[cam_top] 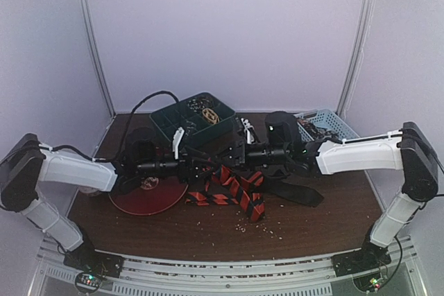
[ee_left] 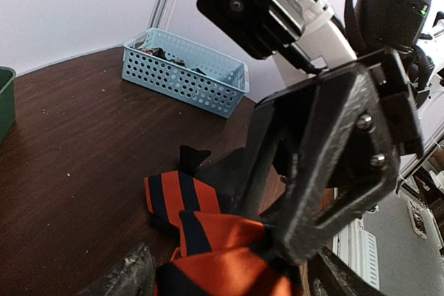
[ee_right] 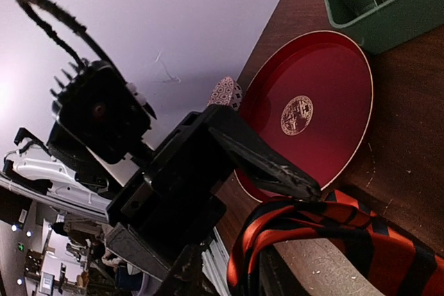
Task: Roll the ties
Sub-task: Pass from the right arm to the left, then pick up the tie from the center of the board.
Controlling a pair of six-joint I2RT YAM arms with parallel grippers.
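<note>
Striped orange-red and black fabric necktie [cam_top: 232,195]: bunched at centre of the surface [cam_top: 312,230], long axis left-right, under both grippers; left gripper [ee_left: 229,276] spread around it; right gripper [ee_right: 250,275], hold cannot be told

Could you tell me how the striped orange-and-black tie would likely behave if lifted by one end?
Probably floppy: the striped tie lies in loose zigzag folds and sags in a loop in the right wrist view. Likely light, being thin fabric. It would probably unfold and trail.
</note>
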